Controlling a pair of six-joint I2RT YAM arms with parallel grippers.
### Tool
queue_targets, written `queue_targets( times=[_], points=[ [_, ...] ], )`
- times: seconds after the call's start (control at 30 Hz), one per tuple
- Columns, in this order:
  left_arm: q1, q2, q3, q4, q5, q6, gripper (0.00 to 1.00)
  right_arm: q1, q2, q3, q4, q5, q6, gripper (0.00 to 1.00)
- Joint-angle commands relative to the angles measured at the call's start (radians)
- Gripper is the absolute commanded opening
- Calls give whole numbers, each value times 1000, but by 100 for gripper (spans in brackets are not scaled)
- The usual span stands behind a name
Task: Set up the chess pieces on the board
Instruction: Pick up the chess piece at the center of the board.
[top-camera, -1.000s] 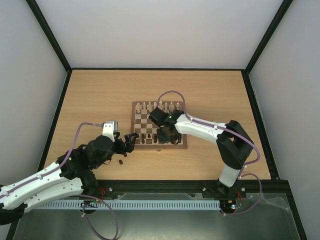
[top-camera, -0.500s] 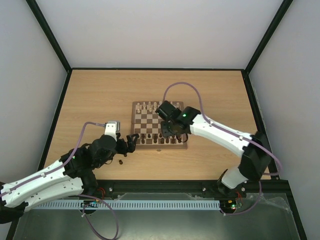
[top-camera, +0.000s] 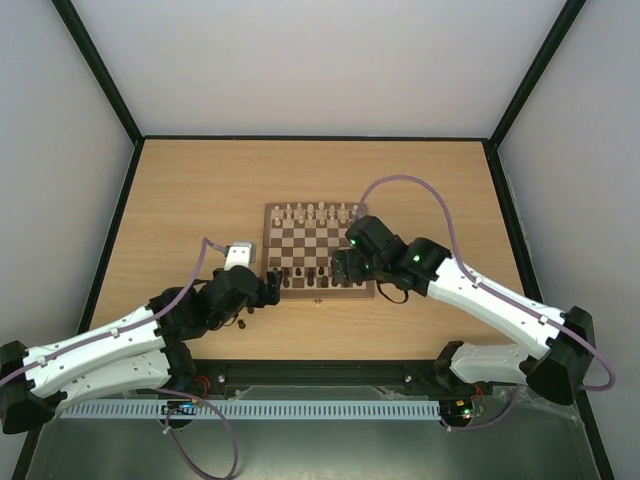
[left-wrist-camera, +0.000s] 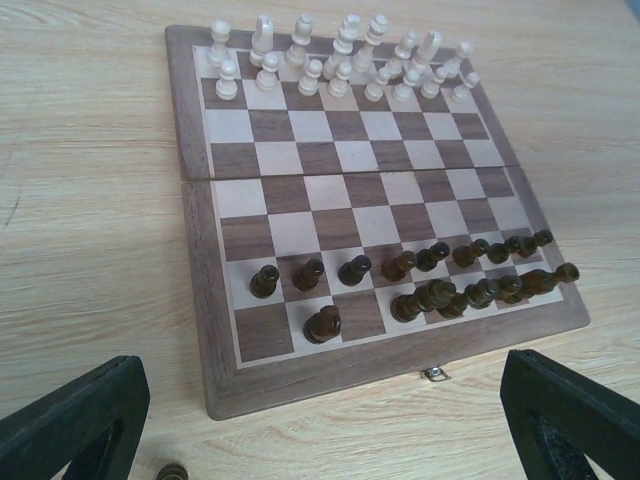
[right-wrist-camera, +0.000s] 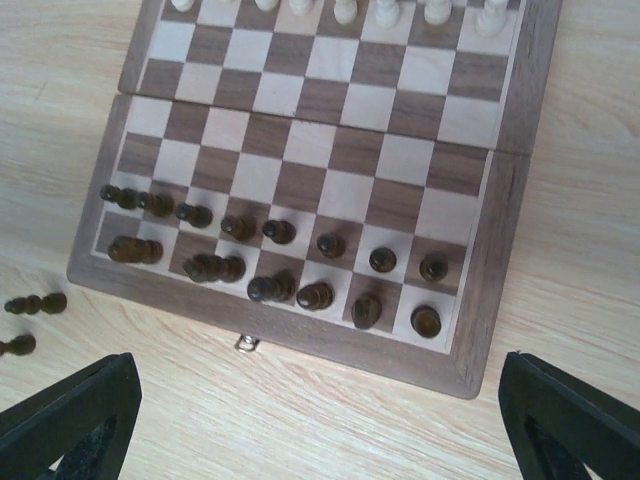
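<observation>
Your right gripper (right-wrist-camera: 320, 425) has drawn back to the near edge of the board (right-wrist-camera: 487, 300), jaws now wide and empty; your left gripper (left-wrist-camera: 320, 430) hangs equally wide, empty.

A pale wood-grain table (top-camera: 200, 200) sits boxed in by plain white walls (top-camera: 320, 60) on three sides, with black frame bars (top-camera: 100, 75) at the corners. A slotted grey rail (top-camera: 320, 410) runs along its near edge. The light is soft and even.

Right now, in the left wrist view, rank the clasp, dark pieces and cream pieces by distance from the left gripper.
From the left gripper:
1. clasp, near edge of the board
2. dark pieces, near two rows
3. cream pieces, far two rows
</observation>
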Motion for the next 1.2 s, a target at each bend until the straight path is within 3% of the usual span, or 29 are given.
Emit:
queue_targets(
  times=[0.0, 0.3, 0.67, 1.0, 1.17],
  points=[
    [3, 71, 59, -1, -37, -20, 99, -4, -92, -103, 93, -24, -12, 99],
    [4, 185, 114, -91, -31, -92, 99, -3, -126, -232, 187, -5, -13, 98],
    [7, 198, 99, -208, 13, -163, 99, -3, -199, -318, 258, 15, -40, 99],
    [9, 268, 136, -311, 146, -178, 99, -4, -235, -357, 293, -55, -52, 99],
    [72, 314, 144, -330, 232, -130, 99, -4, -238, -363, 305, -93, -57, 99]
  ],
)
